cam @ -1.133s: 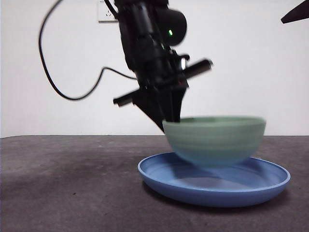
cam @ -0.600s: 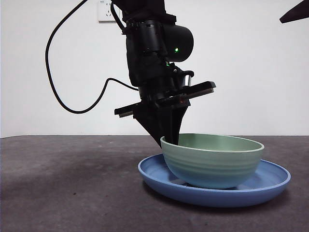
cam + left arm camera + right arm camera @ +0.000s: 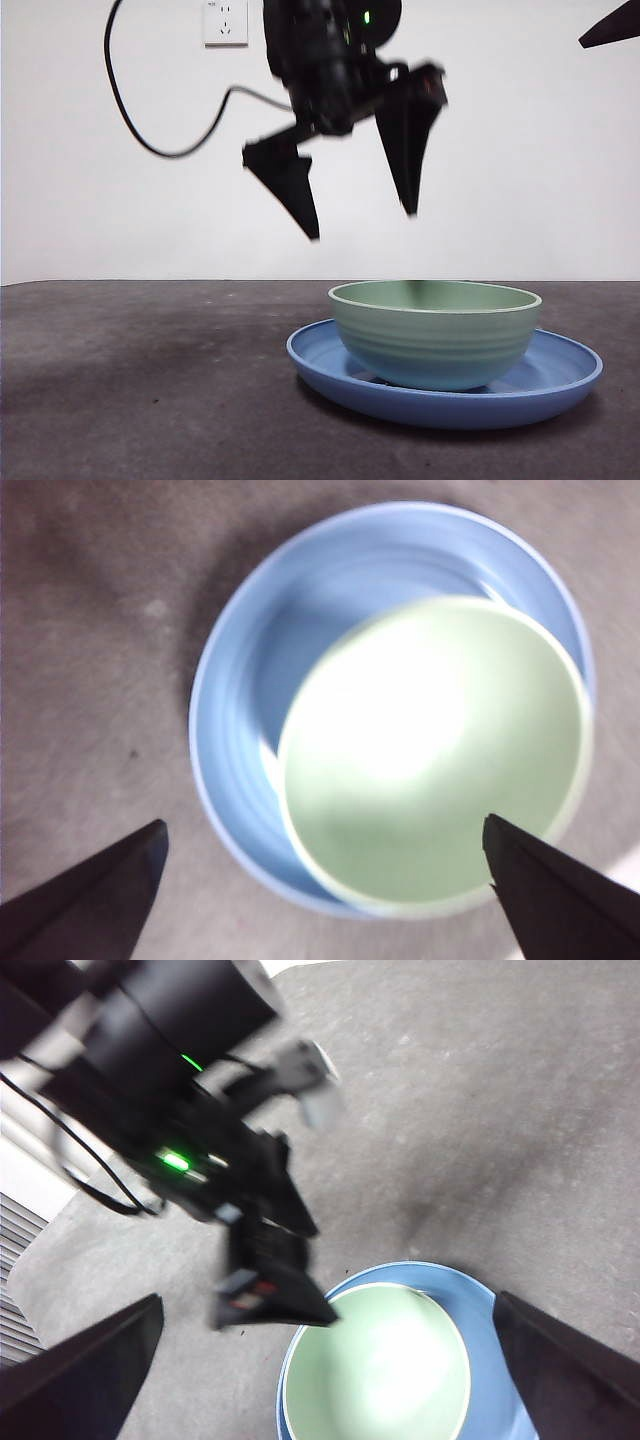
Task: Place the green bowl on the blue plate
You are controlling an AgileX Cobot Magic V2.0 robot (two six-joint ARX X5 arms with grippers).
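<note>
The pale green bowl (image 3: 435, 335) sits upright inside the blue plate (image 3: 560, 378), toward the plate's left side in the front view. My left gripper (image 3: 362, 225) hangs open well above the bowl's left rim, touching nothing. From the left wrist view, the left gripper (image 3: 323, 822) looks straight down on the bowl (image 3: 435, 750) resting in the plate (image 3: 265, 650), off-centre. The right gripper (image 3: 328, 1300) is open and held high; its view shows the bowl (image 3: 375, 1365), the plate (image 3: 485, 1295) and the left gripper (image 3: 265, 1270). It appears only as a black tip (image 3: 610, 25) in the front view.
A dark grey table (image 3: 150, 380) spreads out left of the plate. A white wall stands behind with a socket (image 3: 224, 22). The left arm's black cable (image 3: 150, 140) loops down at the upper left.
The bowl came down onto the plate. The left gripper then let go, opened wide and rose clear above it. The right arm has stayed put.
</note>
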